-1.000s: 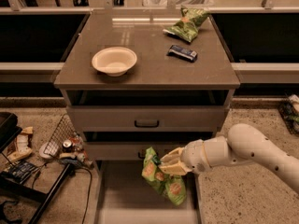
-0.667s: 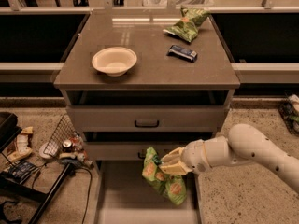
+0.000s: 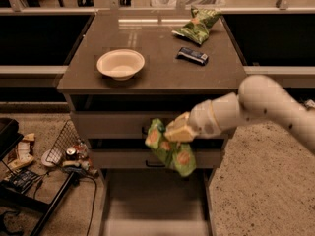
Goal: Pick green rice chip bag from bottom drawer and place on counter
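My gripper is shut on the top of the green rice chip bag, a bright green glossy bag with orange chip pictures. The bag hangs in the air in front of the two drawer fronts, above the open bottom drawer, whose flat floor shows bare below it. The white arm reaches in from the right. The counter is the grey-brown slab above the drawers, higher than the bag.
On the counter stand a white bowl, a dark snack bar and a duller olive-green bag. A wire basket and loose clutter lie on the floor at the left. Speckled floor lies at the right.
The gripper has lifted the green bag upward, from just over the drawer floor to the height of the drawer fronts. Nothing on the counter has moved.
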Motion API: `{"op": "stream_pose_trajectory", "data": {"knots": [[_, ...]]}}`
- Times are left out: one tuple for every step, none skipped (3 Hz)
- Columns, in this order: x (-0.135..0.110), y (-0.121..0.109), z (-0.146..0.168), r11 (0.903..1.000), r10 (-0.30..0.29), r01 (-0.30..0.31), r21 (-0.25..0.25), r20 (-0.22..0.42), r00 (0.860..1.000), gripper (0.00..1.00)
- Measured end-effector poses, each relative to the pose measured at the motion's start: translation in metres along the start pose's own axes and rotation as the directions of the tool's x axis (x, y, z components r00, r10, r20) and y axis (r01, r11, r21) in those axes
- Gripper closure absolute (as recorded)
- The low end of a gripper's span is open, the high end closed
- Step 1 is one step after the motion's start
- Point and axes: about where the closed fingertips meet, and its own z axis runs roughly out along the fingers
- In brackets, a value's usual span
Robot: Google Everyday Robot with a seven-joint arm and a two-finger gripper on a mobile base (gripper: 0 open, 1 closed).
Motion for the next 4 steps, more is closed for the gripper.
{"op": "stream_pose_trajectory", "data": {"knots": [[-0.085,-0.018,-0.041,0.9993,-0.013,0.015,0.033,-0.060,0.998,1.00],[-0.170,-0.020,-0.096,0.9923,-0.019,0.031,0.120,-0.096,0.995,1.00],[-0.244,-0.025,-0.159,0.9623,-0.046,0.066,0.264,-0.081,0.996,1.00],[-0.289,-0.045,-0.204,0.8957,-0.079,0.094,0.435,-0.053,0.995,1.00]]}}
